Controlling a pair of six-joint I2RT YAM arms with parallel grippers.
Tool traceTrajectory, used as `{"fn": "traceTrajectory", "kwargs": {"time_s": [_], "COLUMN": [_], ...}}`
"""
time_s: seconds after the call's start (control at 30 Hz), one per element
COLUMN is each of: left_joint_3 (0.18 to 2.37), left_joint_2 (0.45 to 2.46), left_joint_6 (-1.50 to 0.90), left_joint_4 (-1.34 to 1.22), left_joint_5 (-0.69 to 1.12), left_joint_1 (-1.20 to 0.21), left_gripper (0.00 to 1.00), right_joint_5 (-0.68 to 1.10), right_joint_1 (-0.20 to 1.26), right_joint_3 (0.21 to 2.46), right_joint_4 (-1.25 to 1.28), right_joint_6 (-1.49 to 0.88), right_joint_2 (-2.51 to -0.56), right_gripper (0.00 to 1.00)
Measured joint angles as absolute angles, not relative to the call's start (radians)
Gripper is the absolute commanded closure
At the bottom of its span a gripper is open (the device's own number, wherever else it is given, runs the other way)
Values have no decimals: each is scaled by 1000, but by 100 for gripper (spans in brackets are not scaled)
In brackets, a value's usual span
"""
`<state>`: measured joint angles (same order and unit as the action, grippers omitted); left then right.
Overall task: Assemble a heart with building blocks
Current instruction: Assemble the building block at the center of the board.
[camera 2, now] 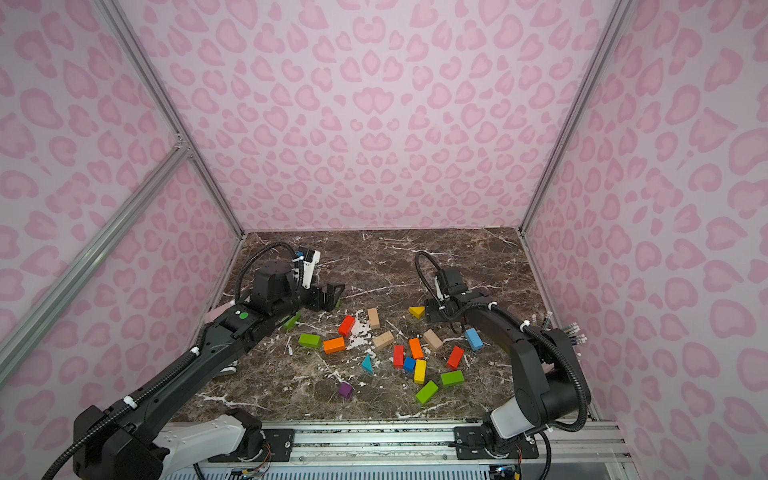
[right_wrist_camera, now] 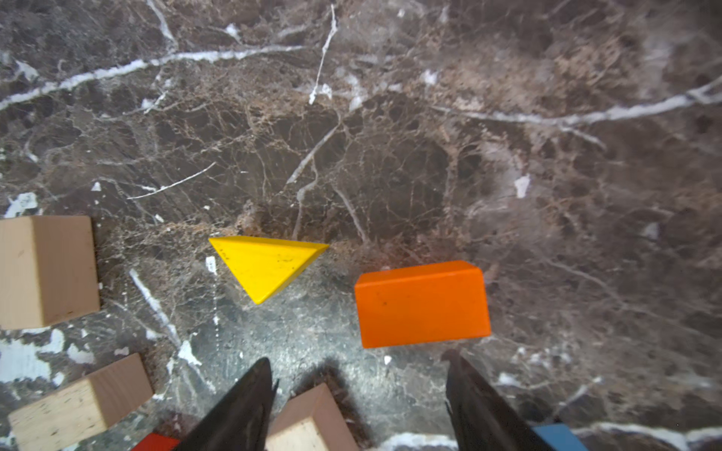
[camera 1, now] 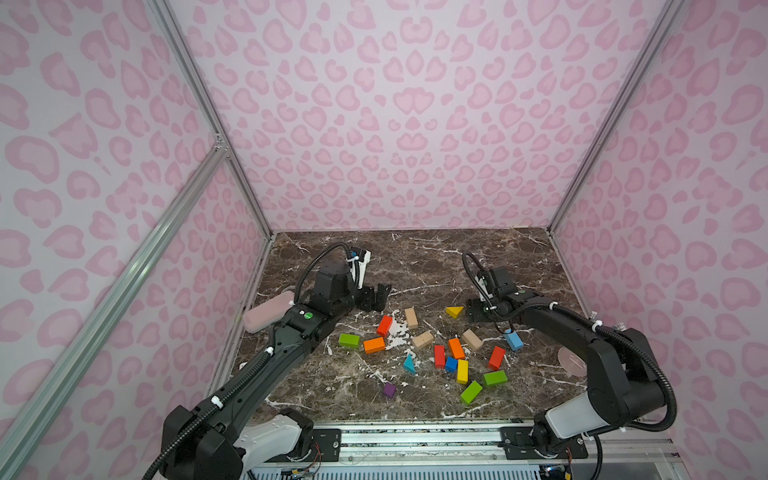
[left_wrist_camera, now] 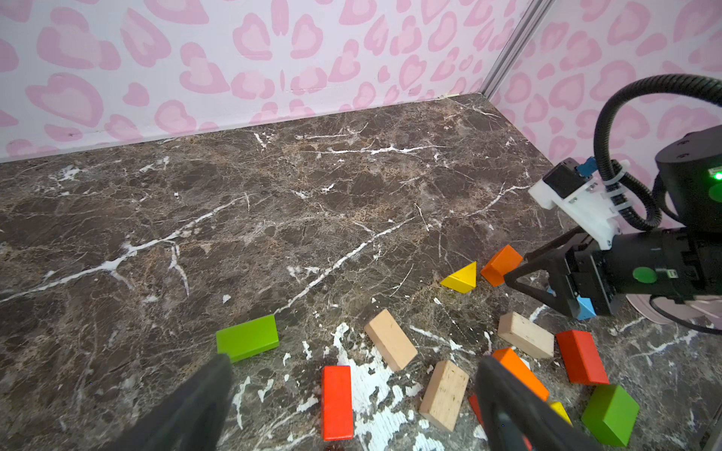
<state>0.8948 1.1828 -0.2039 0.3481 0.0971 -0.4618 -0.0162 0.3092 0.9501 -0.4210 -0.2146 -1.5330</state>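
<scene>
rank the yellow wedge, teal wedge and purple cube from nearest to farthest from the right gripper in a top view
1. yellow wedge: right beside the right gripper, at the back of the blocks.
2. teal wedge: mid-table.
3. purple cube: alone near the front edge.

19 or 20 building blocks [camera 1: 374, 345], 2 end effectors [camera 1: 378, 297] [camera 1: 471, 311], 1 pouch [camera 1: 266, 318].

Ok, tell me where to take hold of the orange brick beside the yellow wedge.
Grip the orange brick across its two long side faces, at mid-length, coming straight down from above. It lies flat on the marble tabletop with both long sides clear of blocks; the yellow wedge sits off one short end.
</scene>
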Motion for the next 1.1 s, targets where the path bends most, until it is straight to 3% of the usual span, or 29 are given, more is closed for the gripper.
{"fn": "traceTrajectory", "kwargs": {"time_s": [0.53,1.1], "left_joint_3": [895,895], "left_joint_2": [1187,1190], "left_joint_6": [-204,-204], "left_joint_4": [348,348], "left_joint_5": [97,97], "left_joint_1": [-465,-466], "left_gripper": [1,1], "right_joint_5": [-60,-34], "right_joint_1": [264,312], "right_joint_3": [1026,1018], "right_joint_4": [-448,-412], "right_joint_6": [-51,28], "right_joint_2": [-1668,-1710], "right_gripper": [22,40]}}
